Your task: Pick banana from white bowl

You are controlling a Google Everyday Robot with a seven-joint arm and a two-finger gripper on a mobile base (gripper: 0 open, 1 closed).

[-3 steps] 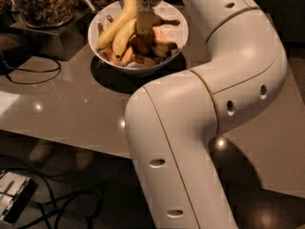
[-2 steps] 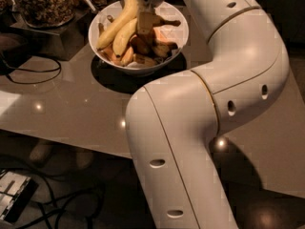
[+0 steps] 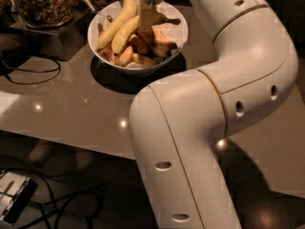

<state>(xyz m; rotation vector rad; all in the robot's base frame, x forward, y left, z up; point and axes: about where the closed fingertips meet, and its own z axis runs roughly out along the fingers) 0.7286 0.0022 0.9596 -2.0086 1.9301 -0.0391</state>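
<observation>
Over the middle of the white bowl, the gripper hangs among the fruit; whether it is open or closed cannot be told from this angle. Just left of it, seemingly touching, lies the banana, long and bright yellow, slanting down to the left inside the bowl. A second long banana lies parallel beside it, nearer the far-left rim, making two long ones in all. Short orange-yellow bananas, at least four, fill the bowl below and right of the gripper; their full number is hidden. The one bowl stands on the table. To its left, one glass jar of nuts sits on one dark stand, and one black cable loops across the table. One white arm fills the foreground.
</observation>
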